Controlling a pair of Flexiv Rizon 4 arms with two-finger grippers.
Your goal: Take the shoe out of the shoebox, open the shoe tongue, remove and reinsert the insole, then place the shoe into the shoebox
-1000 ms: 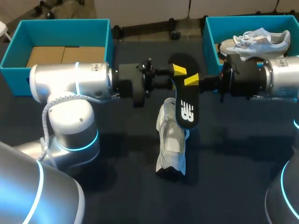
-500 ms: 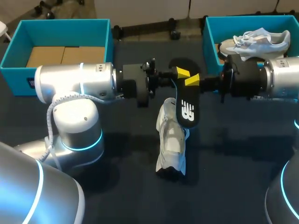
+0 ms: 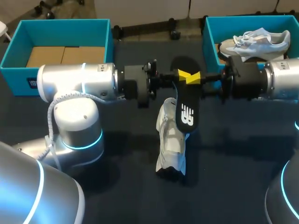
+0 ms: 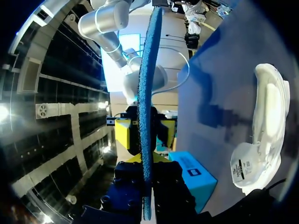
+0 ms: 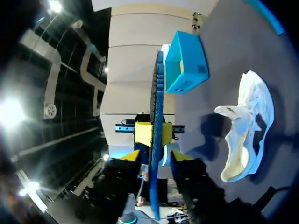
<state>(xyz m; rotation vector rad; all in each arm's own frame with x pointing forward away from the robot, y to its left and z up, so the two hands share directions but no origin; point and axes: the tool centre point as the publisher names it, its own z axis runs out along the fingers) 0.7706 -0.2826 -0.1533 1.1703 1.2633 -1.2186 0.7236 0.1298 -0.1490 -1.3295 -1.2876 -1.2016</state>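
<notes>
left gripper [image 3: 182, 74] and right gripper [image 3: 194, 78] both clamped on insole [image 3: 187, 109], held aloft. shoe [image 3: 170, 142] lain on table at 6 o'clock of grippers. removal judged done; reinsertion and boxing into shoebox [image 3: 14, 51] at 10 o'clock left.

Two shoes [image 3: 170, 142] [image 3: 256, 40], one insole [image 3: 187, 112], two shoeboxes [image 3: 60, 22] [image 3: 209, 35]

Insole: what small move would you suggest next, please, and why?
Probably lower the insole toward the shoe: it hangs in the air, gripped by the right gripper, with the left gripper at it too, and the shoe lies below on the table.
</notes>
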